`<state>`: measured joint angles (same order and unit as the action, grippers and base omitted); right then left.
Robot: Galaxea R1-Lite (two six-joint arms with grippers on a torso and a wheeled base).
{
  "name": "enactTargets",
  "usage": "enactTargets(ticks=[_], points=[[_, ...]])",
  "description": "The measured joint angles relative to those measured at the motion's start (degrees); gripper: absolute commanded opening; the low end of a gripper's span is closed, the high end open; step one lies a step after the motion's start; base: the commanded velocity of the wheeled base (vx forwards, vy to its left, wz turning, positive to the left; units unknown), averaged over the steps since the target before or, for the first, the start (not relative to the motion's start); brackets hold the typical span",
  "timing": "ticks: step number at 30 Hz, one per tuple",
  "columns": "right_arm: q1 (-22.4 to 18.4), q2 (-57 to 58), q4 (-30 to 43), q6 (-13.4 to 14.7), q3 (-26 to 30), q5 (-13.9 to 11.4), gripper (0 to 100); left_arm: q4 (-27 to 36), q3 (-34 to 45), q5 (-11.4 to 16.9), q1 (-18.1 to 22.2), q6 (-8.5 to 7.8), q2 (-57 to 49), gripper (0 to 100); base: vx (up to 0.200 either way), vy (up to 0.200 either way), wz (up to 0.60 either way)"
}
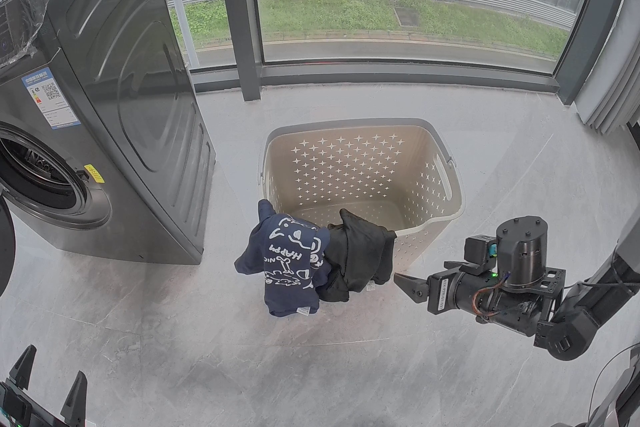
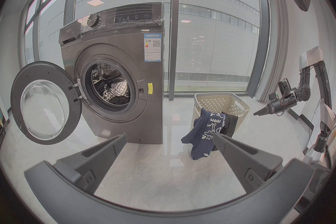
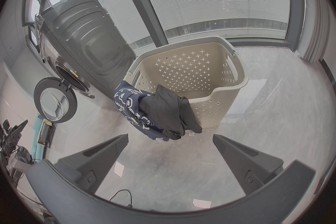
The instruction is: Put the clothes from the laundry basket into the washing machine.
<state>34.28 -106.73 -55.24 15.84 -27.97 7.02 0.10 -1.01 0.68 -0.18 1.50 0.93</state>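
A beige laundry basket (image 1: 360, 123) stands on the floor by the window. Over its near rim hang a navy shirt with white print (image 1: 287, 258) and a black garment (image 1: 360, 255). The grey washing machine (image 1: 100, 115) stands to the left, its round door (image 2: 43, 102) swung open and something dark lying in the drum (image 2: 110, 86). My right gripper (image 1: 410, 287) is open, low and just right of the black garment (image 3: 168, 111), not touching it. My left gripper (image 1: 55, 365) is open and empty, well above the floor in front of the machine, well short of the shirt (image 2: 204, 130).
Floor-to-ceiling windows with dark frames (image 1: 237, 1) run behind the basket and the machine. A grey curtain (image 1: 610, 88) hangs at the far right. Bare grey floor (image 1: 200, 341) lies between the grippers, the basket and the machine.
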Motion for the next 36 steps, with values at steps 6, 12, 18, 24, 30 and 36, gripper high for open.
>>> enactTargets(ticks=[6,12,18,24,30,36], points=[[-0.2,-5.0,-3.3,0.3,-3.1,0.2,100,0.0,0.0,0.0,0.0,0.02,0.0,100,0.0,0.0,0.0],[-0.4,-10.8,-5.2,0.0,-6.6,1.4,100,0.0,0.0,0.0,0.0,0.06,0.0,100,0.0,0.0,0.0],[-0.4,-15.0,-5.4,-0.2,-9.4,1.6,100,0.0,0.0,0.0,0.0,0.05,0.0,100,0.0,0.0,0.0],[-0.1,-19.4,-7.3,-0.3,-13.2,1.6,100,0.0,0.0,0.0,0.0,0.17,0.0,100,0.0,0.0,0.0],[-0.1,-23.7,-8.5,-0.5,-18.1,1.6,100,0.0,0.0,0.0,0.0,0.22,0.0,100,0.0,0.0,0.0],[-0.4,-27.6,-8.8,-0.6,-22.5,1.6,100,0.0,0.0,-0.1,0.0,0.27,0.0,100,0.0,0.0,0.0]])
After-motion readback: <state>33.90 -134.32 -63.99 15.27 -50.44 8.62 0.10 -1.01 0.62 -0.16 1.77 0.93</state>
